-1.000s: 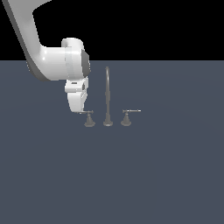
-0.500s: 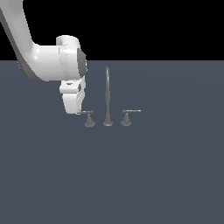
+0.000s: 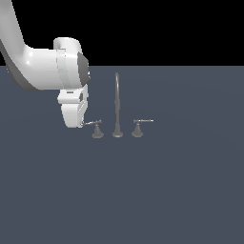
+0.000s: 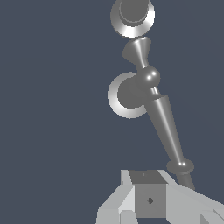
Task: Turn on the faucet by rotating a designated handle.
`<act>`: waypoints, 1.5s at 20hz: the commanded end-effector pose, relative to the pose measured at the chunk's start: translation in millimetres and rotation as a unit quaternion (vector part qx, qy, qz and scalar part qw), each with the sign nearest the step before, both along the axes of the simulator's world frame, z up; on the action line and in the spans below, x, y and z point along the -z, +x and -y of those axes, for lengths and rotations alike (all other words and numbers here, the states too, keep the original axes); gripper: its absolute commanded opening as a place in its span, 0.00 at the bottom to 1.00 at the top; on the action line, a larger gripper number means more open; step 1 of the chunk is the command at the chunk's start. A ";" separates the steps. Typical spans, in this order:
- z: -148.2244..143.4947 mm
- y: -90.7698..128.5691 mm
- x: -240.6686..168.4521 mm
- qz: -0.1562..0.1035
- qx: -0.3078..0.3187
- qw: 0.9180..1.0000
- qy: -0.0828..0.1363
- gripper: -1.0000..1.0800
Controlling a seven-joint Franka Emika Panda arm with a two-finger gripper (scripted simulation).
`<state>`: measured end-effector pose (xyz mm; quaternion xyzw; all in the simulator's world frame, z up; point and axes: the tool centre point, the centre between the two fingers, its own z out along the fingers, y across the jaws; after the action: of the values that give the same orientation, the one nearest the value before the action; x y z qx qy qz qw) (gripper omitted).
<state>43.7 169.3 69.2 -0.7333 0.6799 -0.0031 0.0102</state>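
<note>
The hand hangs below the white wrist housing, at the outer tip of the lever of the handle on the exterior view's left. In the exterior view the lever tip meets the lower edge of the hand's white body; whether the fingers are spread or pressed together cannot be told there. In the wrist view a light-grey finger and a darker square pad show just beside the end of the lever, and the lever's tip runs behind the hand's body, so contact cannot be confirmed and the state of the hand cannot be told

The handle is a short cone-based knob with a thin dark-grey lever pointing toward the exterior view's left, roughly level with the desk. It stands on the dark blue-grey desk as the leftmost piece of the faucet in the exterior view

Just beside it, in the middle, rises the spout, tall and thin, far higher than either handle. On the exterior view's right stands the twin handle, its brighter lever pointing to the exterior view's right. The three bases sit in one row, near each other but apart

The arm enters from the upper left of the exterior view
</note>
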 end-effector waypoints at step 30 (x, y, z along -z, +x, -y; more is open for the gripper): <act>79.3 -38.5 3.2 -0.008 0.001 1.000 -0.002 0.00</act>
<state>-2.4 124.7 68.1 -0.7466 0.6652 0.0058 0.0072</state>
